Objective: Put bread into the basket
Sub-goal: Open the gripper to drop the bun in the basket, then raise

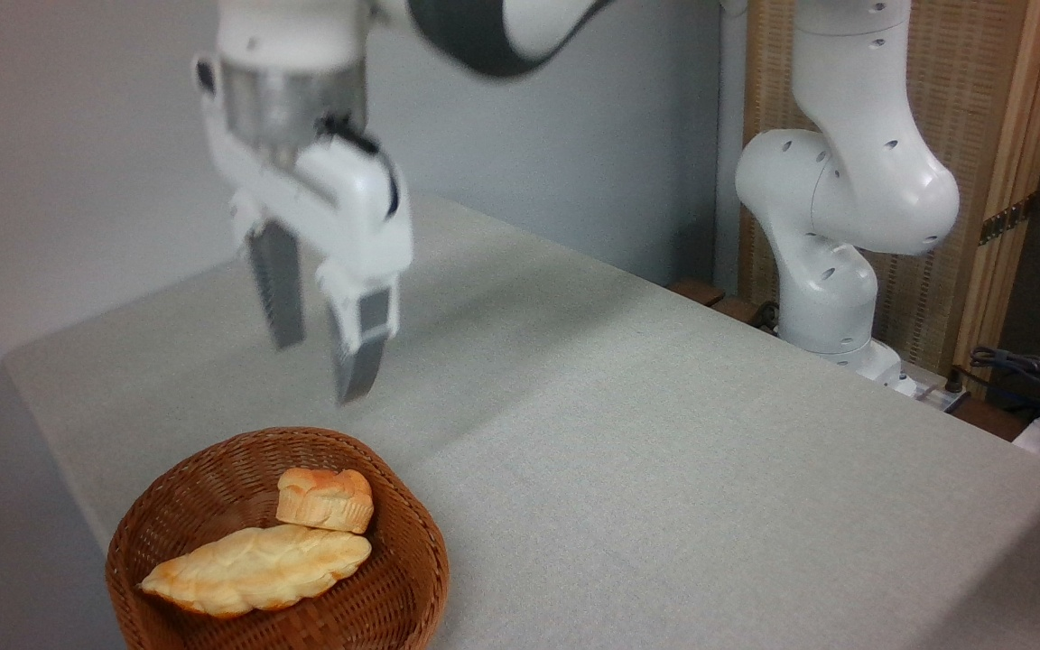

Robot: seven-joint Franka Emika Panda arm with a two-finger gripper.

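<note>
The small orange-golden bread (325, 498) lies inside the round brown wicker basket (404, 587), resting against the back of a long pale braided loaf (255, 569). My gripper (321, 368) hangs well above the basket, blurred by motion, its two grey fingers (362, 350) spread apart with nothing between them. It is open and clear of the bun.
The basket sits near the front left corner of the grey cloth-covered table (628, 451). The arm's white base (831, 271) stands at the table's far right edge, with a wooden screen behind it and cables (1035, 379) to the right.
</note>
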